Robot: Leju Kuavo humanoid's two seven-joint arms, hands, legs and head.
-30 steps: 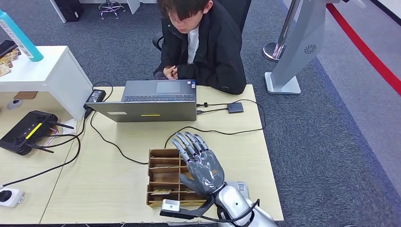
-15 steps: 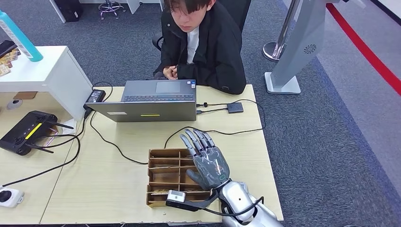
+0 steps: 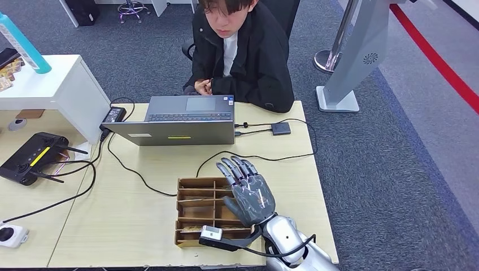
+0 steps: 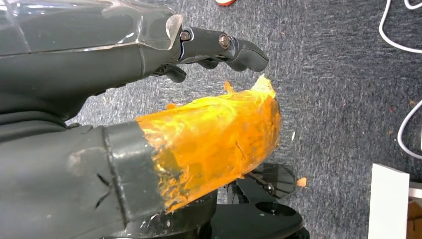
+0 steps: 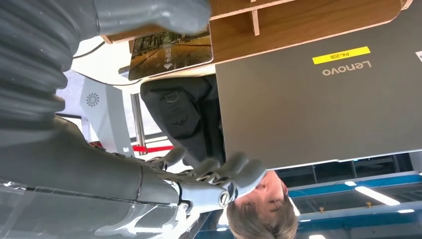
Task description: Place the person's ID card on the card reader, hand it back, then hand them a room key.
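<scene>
My right hand hovers over the right half of a wooden slotted box on the desk, fingers straight and spread toward the laptop. In the right wrist view a printed room key card stands against the box, right beside my thumb; I cannot tell whether they touch. Another card lies in the nearest left slot. My left hand hangs over grey carpet with orange tape around its thumb and nothing in it. The person sits behind the desk, hands together at the chest.
A grey laptop stands between the box and the person. A small dark box on a cable lies to its right, with black cables looping over the desk. A black controller lies at the far left.
My right hand slid a little to the right and toward the laptop over the box, then nearly stopped. The person's head lifted slightly.
</scene>
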